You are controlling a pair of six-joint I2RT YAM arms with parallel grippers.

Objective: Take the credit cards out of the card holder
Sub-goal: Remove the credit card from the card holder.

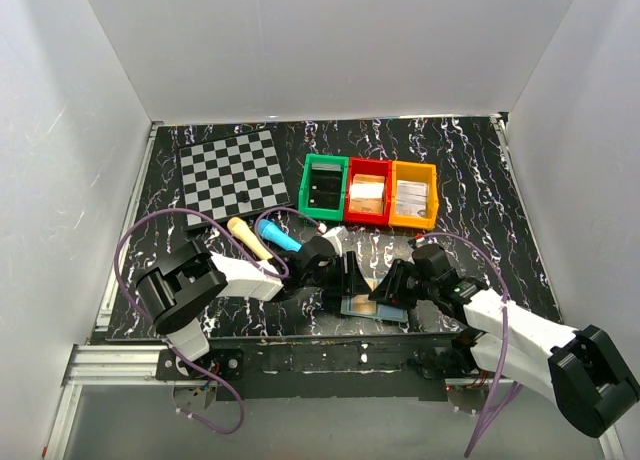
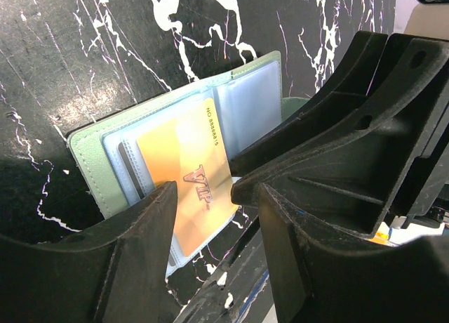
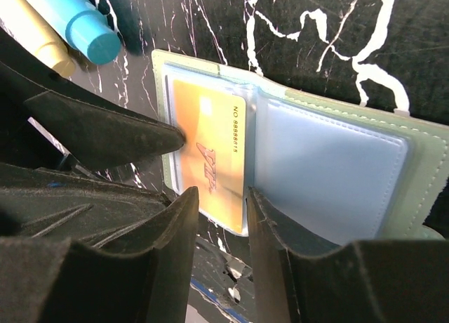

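Left claw (image 2: pixel 207 196) and right claw (image 3: pixel 221 196), both spread, over gold plastic card (image 2: pixel 186 151) in grey-green bifold holder (image 2: pixel 85 161), six o'clock of black marbled table (image 1: pixel 480 180).

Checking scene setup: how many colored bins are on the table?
3, side by side in a row at the back, right of the checkerboard: green bin on the left, red bin in the middle, orange bin on the right. None appears hidden.

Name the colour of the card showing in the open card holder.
Orange-yellow card, brownish VIP lettering; left wrist view shows it best.
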